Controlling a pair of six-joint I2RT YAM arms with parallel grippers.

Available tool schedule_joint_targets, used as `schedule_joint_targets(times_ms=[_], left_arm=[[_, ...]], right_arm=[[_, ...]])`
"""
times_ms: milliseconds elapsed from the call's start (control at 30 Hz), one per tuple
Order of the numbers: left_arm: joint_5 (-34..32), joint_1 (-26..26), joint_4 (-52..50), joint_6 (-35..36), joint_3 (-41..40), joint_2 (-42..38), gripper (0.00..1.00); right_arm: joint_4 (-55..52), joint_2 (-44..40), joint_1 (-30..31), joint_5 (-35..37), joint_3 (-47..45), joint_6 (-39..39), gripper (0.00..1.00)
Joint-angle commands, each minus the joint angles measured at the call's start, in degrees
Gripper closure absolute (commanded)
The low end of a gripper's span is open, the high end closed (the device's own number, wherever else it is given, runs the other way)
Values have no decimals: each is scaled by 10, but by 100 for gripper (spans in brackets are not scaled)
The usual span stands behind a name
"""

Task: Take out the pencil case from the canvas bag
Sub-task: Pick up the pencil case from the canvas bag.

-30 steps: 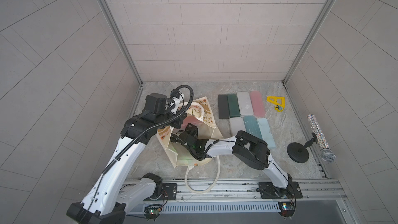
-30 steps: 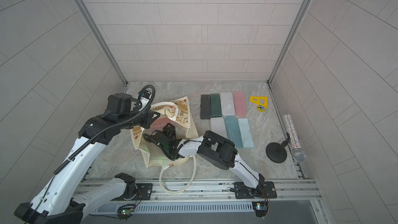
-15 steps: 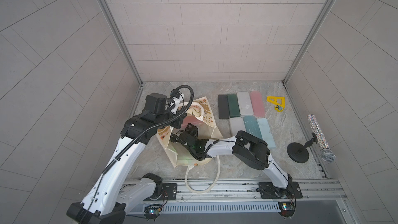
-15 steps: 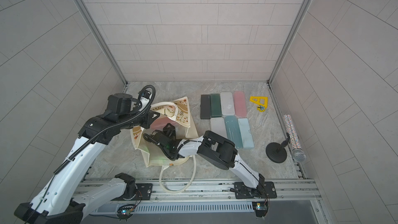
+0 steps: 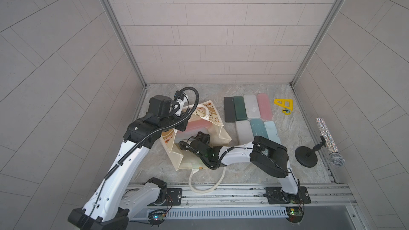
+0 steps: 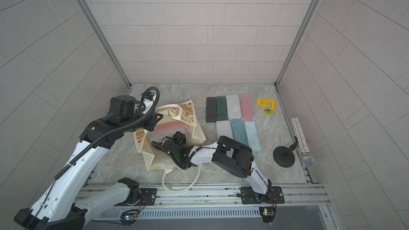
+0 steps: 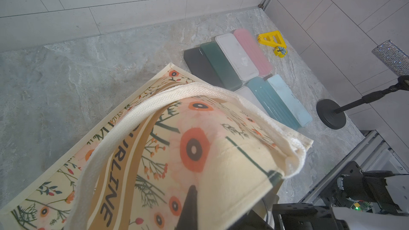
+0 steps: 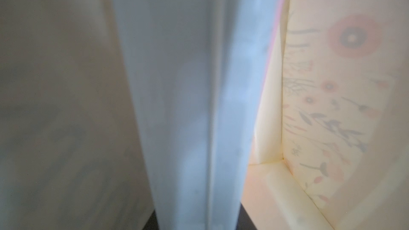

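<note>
The canvas bag (image 5: 221,133) (image 6: 195,132) stands upright, mouth facing up. My left gripper (image 5: 187,121) (image 6: 160,117) is shut on its raised rim; one dark finger (image 7: 190,206) presses the printed cloth (image 7: 199,151). My right gripper (image 5: 202,137) (image 6: 178,136) reaches inside the bag. In the right wrist view a pale white pencil case (image 8: 188,107) fills the gap between the jaws, and a dark finger (image 8: 150,222) touches its side. A pink case (image 5: 197,126) (image 6: 170,127) lies behind it in the bag.
Several pencil cases lie in two rows right of the bag, from a black one (image 5: 229,109) to a light blue one (image 5: 272,133). Further right are a yellow triangle piece (image 5: 284,105) and a microphone stand (image 5: 306,157). A loose rope handle (image 5: 205,182) trails over the front rail.
The right jaws have narrowed onto the pale case inside the bag. The right arm has visibly shifted, the left arm and the bag hardly.
</note>
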Motion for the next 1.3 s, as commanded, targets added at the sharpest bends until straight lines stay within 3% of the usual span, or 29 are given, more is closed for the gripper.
schedule_joint_targets(times_ms=[0, 867, 1067, 1267], left_arm=[[-2, -2, 34, -5, 22, -15, 100], [-54, -2, 34, -13, 14, -2, 100], [-139, -1, 23, -32, 20, 16, 100], [-274, -1, 6, -59, 24, 32, 100]], right_arm=[[-18, -39, 10, 6, -17, 33, 64], [-186, -313, 65, -33, -133, 215, 64], [-213, -394, 86, -44, -165, 277, 65], [-194, -532, 89, -86, -227, 408, 66]])
